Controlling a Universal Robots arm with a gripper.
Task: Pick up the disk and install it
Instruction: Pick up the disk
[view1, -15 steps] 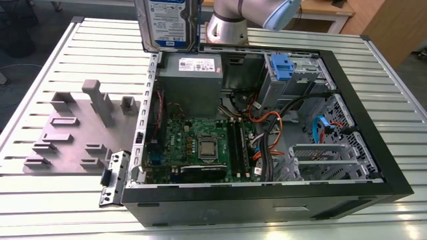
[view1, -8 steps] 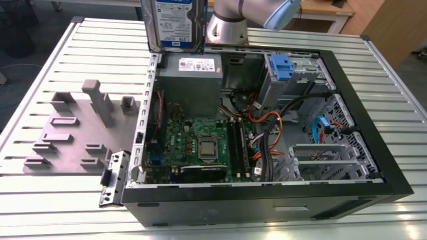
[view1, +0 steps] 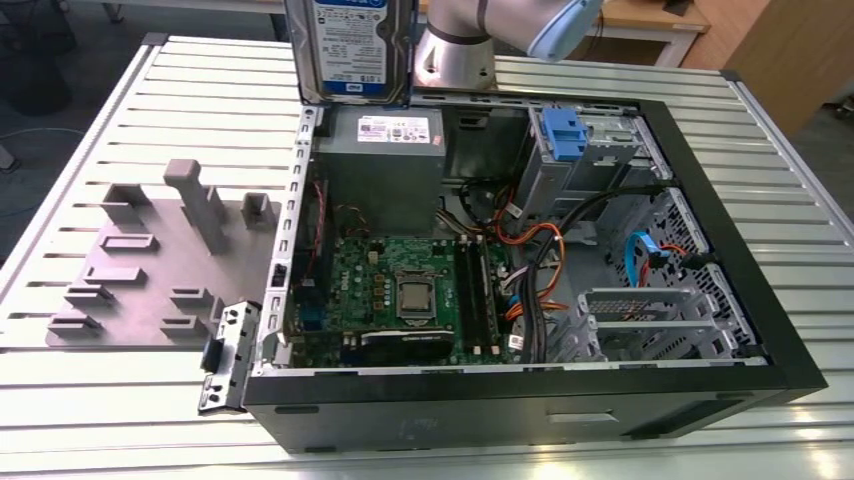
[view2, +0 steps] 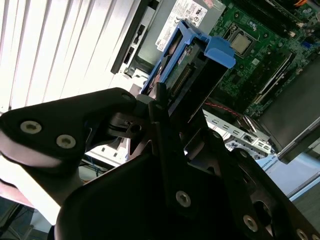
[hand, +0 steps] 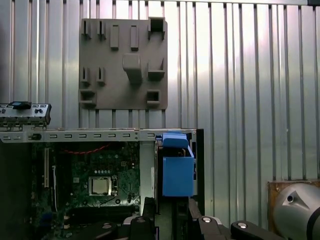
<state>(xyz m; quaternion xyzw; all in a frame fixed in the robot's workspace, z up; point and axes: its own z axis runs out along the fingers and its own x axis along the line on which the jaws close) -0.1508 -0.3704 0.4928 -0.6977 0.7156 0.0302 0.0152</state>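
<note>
The disk (view1: 350, 45) was held upright at the top of the exterior view, over the open computer case (view1: 534, 410), clamped tight between the fingers (view2: 161, 115), its blue handle (view2: 220, 50) seemingly left free for seating.

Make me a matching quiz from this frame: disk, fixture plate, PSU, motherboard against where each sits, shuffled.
Things
1. the disk
2. grey fixture plate
3. power supply box
4. motherboard

Places
A. flat on the floor of the open case
B. on the table, beside the case on the exterior view's left
C. upright in the air above the case's edge
D. inside the case, just below the disk in the exterior view

Pairs: 1-C, 2-B, 3-D, 4-A
</note>
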